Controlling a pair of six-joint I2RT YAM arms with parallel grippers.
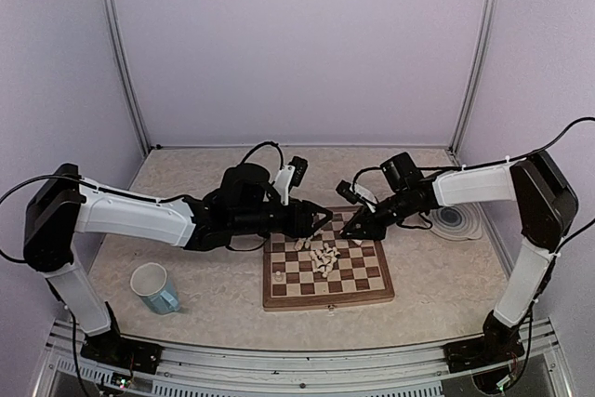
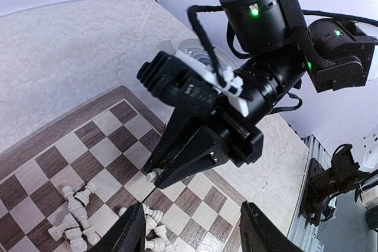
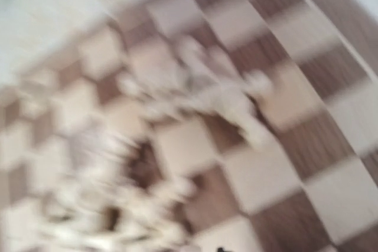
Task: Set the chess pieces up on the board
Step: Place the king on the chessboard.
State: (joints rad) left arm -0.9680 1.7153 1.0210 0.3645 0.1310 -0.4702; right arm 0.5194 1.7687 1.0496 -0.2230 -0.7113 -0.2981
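The board (image 1: 367,281) lies at the table's middle, seen also in the left wrist view (image 2: 106,151). Several cream chess pieces (image 1: 323,258) lie toppled in a heap on its middle squares; part of the heap shows in the left wrist view (image 2: 74,219). One piece (image 1: 279,276) stands near the board's left edge. My left gripper (image 1: 323,222) hovers open and empty over the board's far left edge, its fingers (image 2: 127,234) about half spread. My right gripper (image 1: 356,239) is shut on a small cream piece (image 2: 152,175), low over the board's far side. The right wrist view is blurred; the board (image 3: 331,140) and pieces (image 3: 195,87) fill it.
A light blue mug (image 1: 155,287) stands on the table left of the board. A round grey-blue ringed plate (image 1: 456,222) lies at the right, beyond my right arm. Metal frame posts (image 1: 125,53) stand at the back corners.
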